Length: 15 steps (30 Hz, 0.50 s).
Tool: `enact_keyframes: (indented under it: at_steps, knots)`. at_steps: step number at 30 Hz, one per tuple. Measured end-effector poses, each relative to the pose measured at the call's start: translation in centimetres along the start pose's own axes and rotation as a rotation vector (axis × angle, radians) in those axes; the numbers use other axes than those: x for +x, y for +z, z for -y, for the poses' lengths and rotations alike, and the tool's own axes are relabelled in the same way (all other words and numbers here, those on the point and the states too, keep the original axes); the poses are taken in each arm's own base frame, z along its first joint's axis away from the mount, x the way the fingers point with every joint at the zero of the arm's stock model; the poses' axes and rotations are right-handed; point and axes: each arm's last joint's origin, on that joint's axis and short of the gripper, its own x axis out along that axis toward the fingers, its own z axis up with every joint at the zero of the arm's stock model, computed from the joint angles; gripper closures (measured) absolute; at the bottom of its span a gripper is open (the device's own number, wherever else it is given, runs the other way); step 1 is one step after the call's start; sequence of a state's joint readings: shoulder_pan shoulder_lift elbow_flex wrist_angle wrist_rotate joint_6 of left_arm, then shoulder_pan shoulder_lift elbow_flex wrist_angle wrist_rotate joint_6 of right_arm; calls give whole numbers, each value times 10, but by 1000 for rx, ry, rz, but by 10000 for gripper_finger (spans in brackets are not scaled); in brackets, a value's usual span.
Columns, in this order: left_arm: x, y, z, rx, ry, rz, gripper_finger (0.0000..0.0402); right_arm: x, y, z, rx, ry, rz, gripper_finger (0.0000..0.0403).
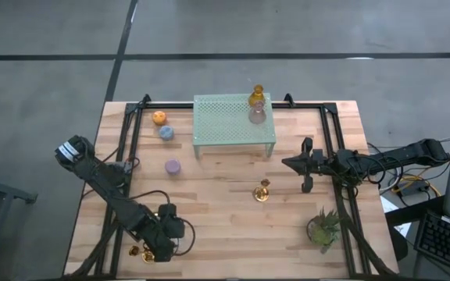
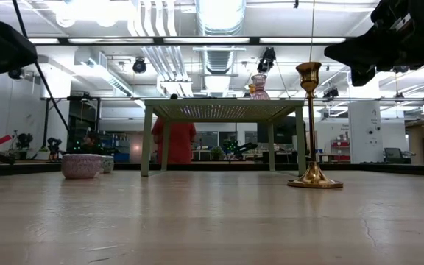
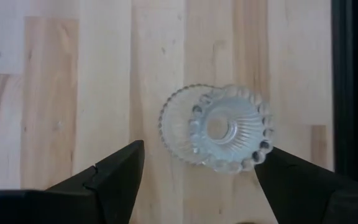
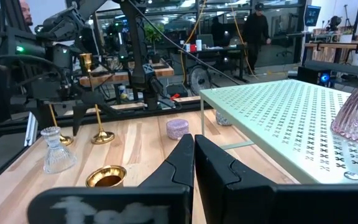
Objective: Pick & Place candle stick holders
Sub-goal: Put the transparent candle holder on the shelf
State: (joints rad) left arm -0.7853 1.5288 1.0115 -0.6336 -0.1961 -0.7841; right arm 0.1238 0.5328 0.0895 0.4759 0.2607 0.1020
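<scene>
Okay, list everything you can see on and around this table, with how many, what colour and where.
mesh rack: one, pale green, back centre of the table
amber holder: one, on the rack
pink holder: one, on the rack beside the amber one
orange cup: one, left of the rack
blue cup: one, beside the orange cup
purple cup: one, left of centre
gold stemmed holders: three, one mid-table, two by the left arm
clear holder: one, glass, under the left pincer
potted plant: one, green, front right
table: one, light wood
person: one, in red, beyond the table
left pincer: open, front left
right pincer: shut, right of the rack
</scene>
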Motion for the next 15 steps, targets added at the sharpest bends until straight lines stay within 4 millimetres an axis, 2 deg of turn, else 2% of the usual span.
enact_keyframes:
  at_steps: [11,15]
  knots:
    - [2,2,-1,-1,32,69,104,0,0,0,1,0,-1,394]
    - [3,2,-4,0,104,125,104,0,0,0,0,1,0,394]
